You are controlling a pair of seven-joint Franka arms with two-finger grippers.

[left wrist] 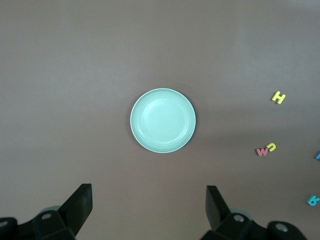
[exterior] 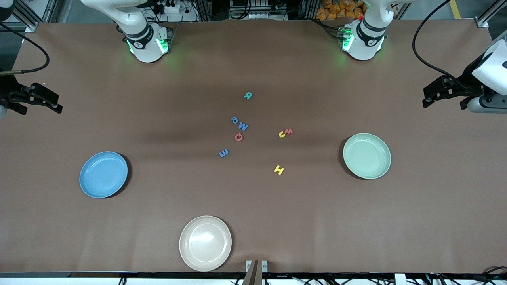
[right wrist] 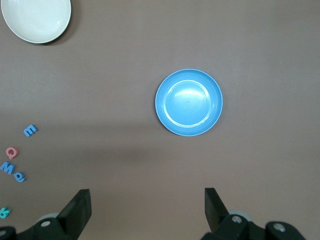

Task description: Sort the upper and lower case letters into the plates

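Eight toy letters [exterior: 253, 132] lie loose at mid-desk, between the blue plate [exterior: 103, 174] toward the right arm's end and the mint plate [exterior: 366, 155] toward the left arm's end; both plates hold nothing yet. We judge the yellow H [exterior: 279, 170] and the touching red-and-yellow pair [exterior: 286, 132] closest to the mint plate, so the left arm has the shorter reach there, while the blue E [exterior: 223, 152] lies closer to the blue plate. The left hand [left wrist: 150, 207] hovers spread wide above its end of the desk, grasping nothing; the right hand [right wrist: 147, 210] likewise, fingers apart and bare. A cream plate [exterior: 205, 243] sits nearest the camera.
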